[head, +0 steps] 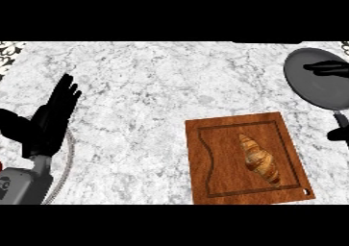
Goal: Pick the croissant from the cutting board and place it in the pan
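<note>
1. Right now the croissant (259, 159) lies on the cutting board (205, 163), lower right of the frame.
2. Up in the upper right, the pan (312, 81) sits on the tabletop (148, 86).
3. Left robot hand (49, 120) rests open at left; right robot hand (333, 69) shows over the pan, its state unclear.

A grey-veined white marble counter (155, 96) fills the view, with patterned tile (6, 48) at its far corners.
</note>
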